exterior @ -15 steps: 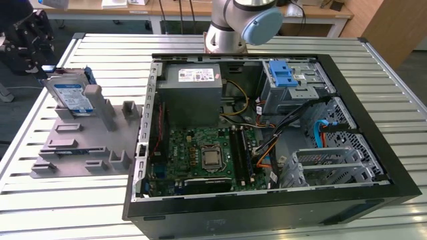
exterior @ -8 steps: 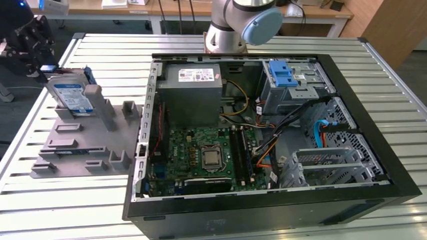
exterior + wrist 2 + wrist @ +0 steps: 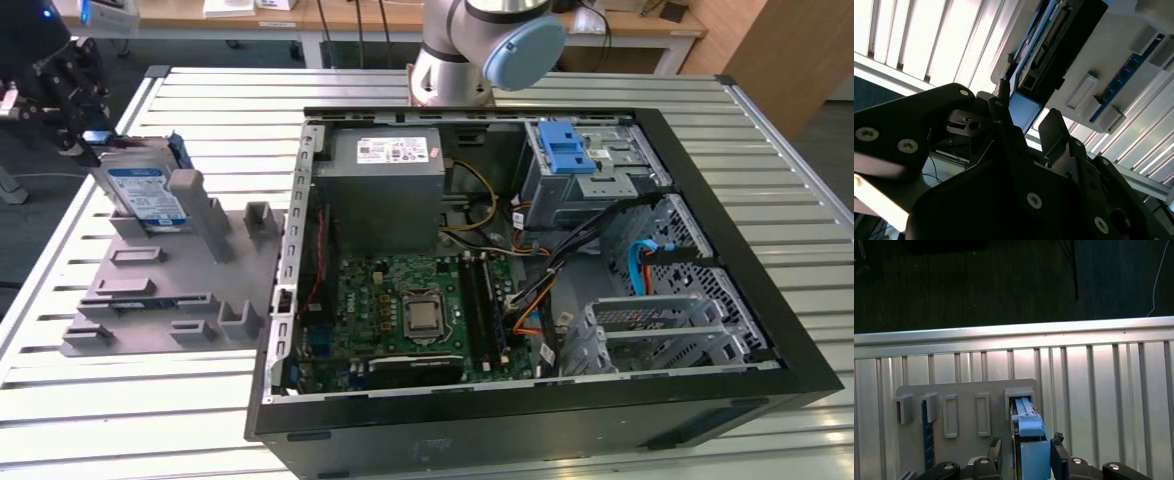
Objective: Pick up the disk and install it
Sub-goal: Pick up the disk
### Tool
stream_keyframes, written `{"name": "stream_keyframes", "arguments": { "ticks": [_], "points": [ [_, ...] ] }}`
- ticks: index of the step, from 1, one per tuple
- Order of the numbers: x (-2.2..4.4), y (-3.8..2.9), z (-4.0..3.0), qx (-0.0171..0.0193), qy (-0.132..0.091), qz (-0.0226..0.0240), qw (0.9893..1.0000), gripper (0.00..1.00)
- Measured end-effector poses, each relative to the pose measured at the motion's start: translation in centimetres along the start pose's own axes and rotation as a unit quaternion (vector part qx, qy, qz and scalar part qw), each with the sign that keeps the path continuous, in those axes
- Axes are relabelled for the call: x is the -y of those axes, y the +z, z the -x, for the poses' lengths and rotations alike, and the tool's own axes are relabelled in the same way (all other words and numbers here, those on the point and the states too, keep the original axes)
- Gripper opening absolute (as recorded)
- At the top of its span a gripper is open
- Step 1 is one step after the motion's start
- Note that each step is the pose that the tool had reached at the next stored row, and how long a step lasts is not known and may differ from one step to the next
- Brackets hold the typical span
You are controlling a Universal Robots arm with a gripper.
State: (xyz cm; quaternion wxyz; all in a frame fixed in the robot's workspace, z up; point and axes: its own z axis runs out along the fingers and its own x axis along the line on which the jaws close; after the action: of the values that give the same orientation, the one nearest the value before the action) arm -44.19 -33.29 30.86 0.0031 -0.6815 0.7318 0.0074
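Note:
The disk (image 3: 143,192), a silver drive with a white-and-blue label in a blue bracket, stands on edge in a slot of the grey fixture plate (image 3: 160,295) at the exterior view's left. My gripper (image 3: 84,132) hovers at the disk's upper end. In the first wrist view the disk (image 3: 1030,437) runs edge-on between the two fingers, with a gap showing beside one finger (image 3: 995,447). My gripper (image 3: 1026,449) is open and straddles the blue bracket. The second wrist view shows the disk's connector end (image 3: 1046,45) past the fingertips (image 3: 1054,122).
An open computer case (image 3: 287,300) lies to the exterior view's right of the fixture. Inside are a grey power-supply box (image 3: 387,175), a motherboard (image 3: 400,315) and a grey drive cage with a blue latch (image 3: 567,155). The arm's base (image 3: 467,50) stands behind the case on the slatted table (image 3: 134,400).

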Motion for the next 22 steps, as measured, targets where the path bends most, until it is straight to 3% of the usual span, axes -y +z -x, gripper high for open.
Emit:
{"name": "stream_keyframes", "arguments": {
  "ticks": [10, 22],
  "points": [
    [0.01, 1.18, -0.02, -0.0002, -0.012, 0.0003, 0.9999, 0.51],
    [0.01, 1.77, -0.03, -0.0053, -0.012, 0.0001, 0.9999, 0.51]
  ]
}}
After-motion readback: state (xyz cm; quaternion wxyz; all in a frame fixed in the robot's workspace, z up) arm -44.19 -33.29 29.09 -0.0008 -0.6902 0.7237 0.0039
